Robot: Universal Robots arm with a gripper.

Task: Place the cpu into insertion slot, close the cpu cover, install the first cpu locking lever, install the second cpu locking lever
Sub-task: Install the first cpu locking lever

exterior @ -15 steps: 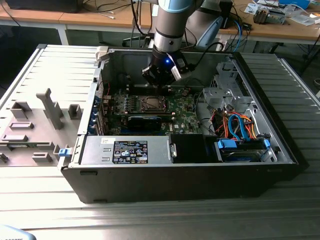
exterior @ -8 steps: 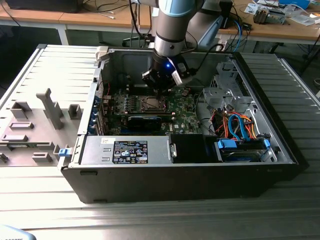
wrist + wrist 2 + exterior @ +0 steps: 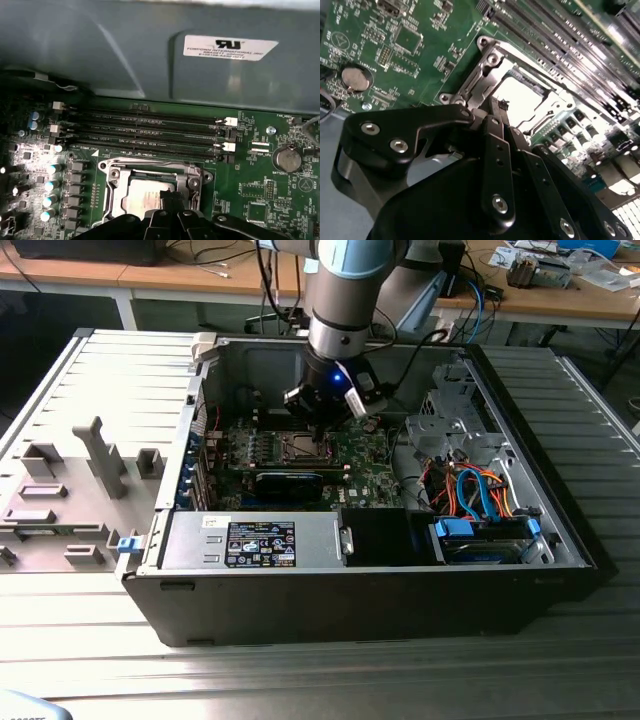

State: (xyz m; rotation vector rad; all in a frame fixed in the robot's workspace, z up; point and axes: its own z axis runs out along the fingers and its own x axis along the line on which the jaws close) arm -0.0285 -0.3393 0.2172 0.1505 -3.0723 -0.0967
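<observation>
While I hover over the insertion slot [image 3: 303, 447], my gripper [image 3: 496, 111] is clenched, fingertips together, grasping nothing.
The cpu [image 3: 145, 198] lies seated under the closed cpu cover [image 3: 111, 174]; thin stiff metal, fragile pins beneath, best handled by its edges. Green motherboard [image 3: 260, 192], memory slots [image 3: 145, 132] beyond; the computer case [image 3: 350, 590] leaves tight room.

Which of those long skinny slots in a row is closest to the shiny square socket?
The memory slot right beside the cpu cover in the first wrist view. The others lie farther off, toward the grey case wall. The gripper sits over the socket.
</observation>
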